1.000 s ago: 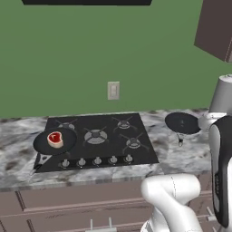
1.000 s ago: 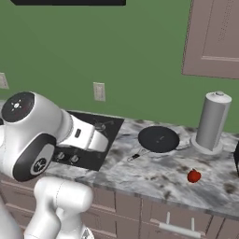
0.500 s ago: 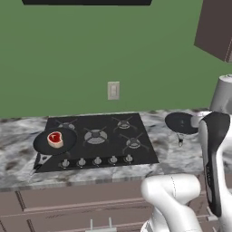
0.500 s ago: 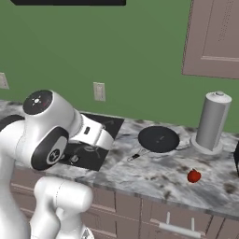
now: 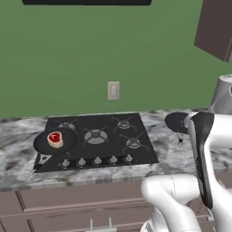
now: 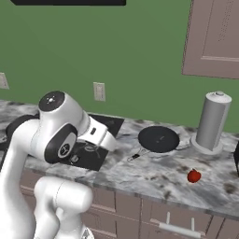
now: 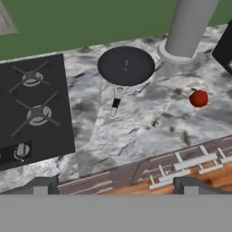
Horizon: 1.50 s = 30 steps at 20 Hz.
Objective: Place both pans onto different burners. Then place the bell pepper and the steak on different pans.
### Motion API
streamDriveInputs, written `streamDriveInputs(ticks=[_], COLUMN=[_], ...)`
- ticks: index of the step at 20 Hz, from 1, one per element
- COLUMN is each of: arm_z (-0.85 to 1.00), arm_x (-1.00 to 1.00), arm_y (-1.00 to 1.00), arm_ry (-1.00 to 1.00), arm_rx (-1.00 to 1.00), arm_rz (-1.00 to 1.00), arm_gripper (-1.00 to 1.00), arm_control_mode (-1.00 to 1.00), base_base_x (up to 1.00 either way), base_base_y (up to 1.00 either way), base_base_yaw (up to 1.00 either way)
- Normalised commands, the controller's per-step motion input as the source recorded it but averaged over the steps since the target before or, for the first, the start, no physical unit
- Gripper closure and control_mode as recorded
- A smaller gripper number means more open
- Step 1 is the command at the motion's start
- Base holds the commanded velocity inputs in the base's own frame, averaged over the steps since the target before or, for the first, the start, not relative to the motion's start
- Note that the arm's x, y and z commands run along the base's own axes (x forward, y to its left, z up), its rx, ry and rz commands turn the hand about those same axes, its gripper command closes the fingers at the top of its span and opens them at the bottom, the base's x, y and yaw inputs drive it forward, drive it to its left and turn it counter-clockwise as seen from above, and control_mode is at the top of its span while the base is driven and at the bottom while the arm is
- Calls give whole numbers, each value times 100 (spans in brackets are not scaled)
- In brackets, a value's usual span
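One black pan (image 5: 53, 141) sits on the front-left burner of the cooktop (image 5: 113, 142) with the red steak (image 5: 55, 138) lying in it. The other pan (image 7: 126, 65) rests on the marble counter right of the cooktop (image 7: 31, 131), its short handle (image 7: 116, 102) pointing toward the counter's front edge; it also appears as pan (image 6: 158, 138) and pan (image 5: 177, 122). The red bell pepper (image 7: 198, 98) lies on the counter right of that pan, also seen as bell pepper (image 6: 194, 176). My gripper (image 7: 116, 186) hangs open and empty above the counter's front edge, well short of the pan.
A tall grey cylinder (image 7: 188, 27) stands on a round base just behind and right of the counter pan. A dark appliance (image 7: 225, 49) sits at the far right. Cabinet drawers (image 7: 190, 163) run below the counter edge. Silver knobs (image 5: 97, 161) line the cooktop's front.
My arm has swung round toward the right side of the counter. The pans, steak and bell pepper have stayed put.
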Motion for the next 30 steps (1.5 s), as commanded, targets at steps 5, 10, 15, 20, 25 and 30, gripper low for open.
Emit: streamDriveInputs(ticks=[5, 10, 15, 20, 25, 30], arm_z=[-19, -24, -29, -32, -36, -32], arm_x=[21, 24, 28, 32, 29, 28], arm_y=[-20, -16, -7, -4, -11, -16], arm_ry=[0, 0, 0, 1, 2, 1], arm_rx=[5, 6, 1, 0, 1, 1], arm_rz=[0, 0, 0, 0, 0, 0], arm_gripper=[-100, -100, -100, -100, -100, -100], arm_control_mode=[-100, -100, -100, -100, -100, -100], base_base_x=[0, 0, 0, 0, 0, 0], base_base_y=[0, 0, 0, 0, 0, 0], base_base_yaw=[0, 0, 0, 0, 0, 0])
